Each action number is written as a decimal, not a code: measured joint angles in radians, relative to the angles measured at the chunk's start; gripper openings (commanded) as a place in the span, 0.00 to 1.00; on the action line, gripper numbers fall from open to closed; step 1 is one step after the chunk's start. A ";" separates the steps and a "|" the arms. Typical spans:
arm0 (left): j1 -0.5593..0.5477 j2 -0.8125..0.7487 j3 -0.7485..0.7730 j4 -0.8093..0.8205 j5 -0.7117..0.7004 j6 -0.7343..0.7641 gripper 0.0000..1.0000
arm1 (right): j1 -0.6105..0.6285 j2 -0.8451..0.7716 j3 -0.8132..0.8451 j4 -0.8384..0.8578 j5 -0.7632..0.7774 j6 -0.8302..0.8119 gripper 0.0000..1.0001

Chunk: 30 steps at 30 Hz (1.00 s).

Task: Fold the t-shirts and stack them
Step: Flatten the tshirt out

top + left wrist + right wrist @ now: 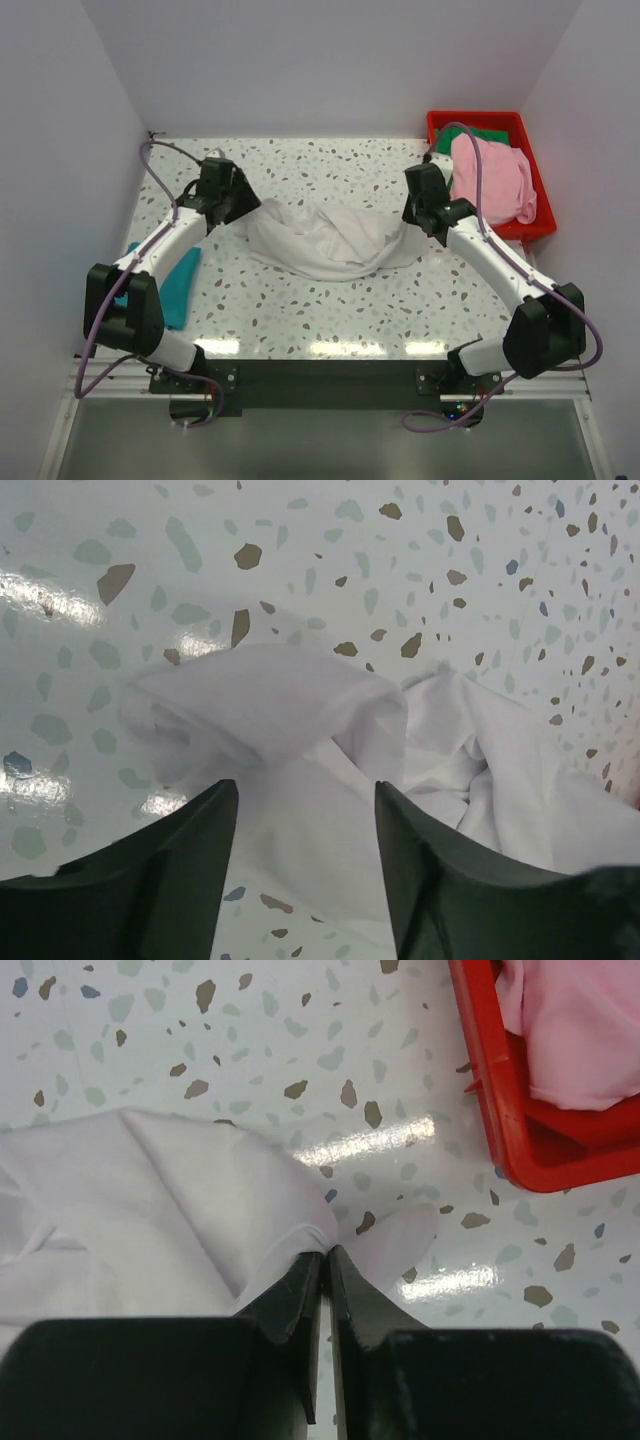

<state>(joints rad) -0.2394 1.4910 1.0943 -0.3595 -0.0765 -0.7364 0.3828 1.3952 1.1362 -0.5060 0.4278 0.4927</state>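
The step in hand looks like spreading out: the soft, off-white cotton t-shirt (330, 240) is lying in a crumpled, sagging band across the middle of the glossy, speckled white desk (330, 310), not yet flat enough to fold. The right end effector (326, 1252) is pinching a thin edge of that fabric at its right end, with its dark jaws closed down to a sliver on the cloth. The left end effector (305, 790) is hovering at the shirt's left end with its jaws spread wide, and a rounded, puffy fold of the cloth is lying under the gap, ungripped.

The next move probably calls for the left side closing on that fold, then both arms drawing apart to pull the wrinkles out. The limp knit is likely to bunch and drag, so a shallow bite may slip.

A folded teal t-shirt (182, 285) is resting near the desk's left edge, partly under the left arm. A rumpled pink t-shirt (490, 180) is spilling over a green t-shirt (485, 132) inside the rigid red plastic bin (480, 115) at the far right corner.
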 measured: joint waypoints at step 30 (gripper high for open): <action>-0.064 -0.103 -0.422 0.145 -0.044 -0.113 0.51 | 0.016 -0.021 -0.167 0.032 -0.103 -0.003 0.50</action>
<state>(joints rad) -0.3035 1.3876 0.6724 -0.2150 -0.1207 -0.8497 0.3988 1.3743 0.9691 -0.4736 0.3244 0.4892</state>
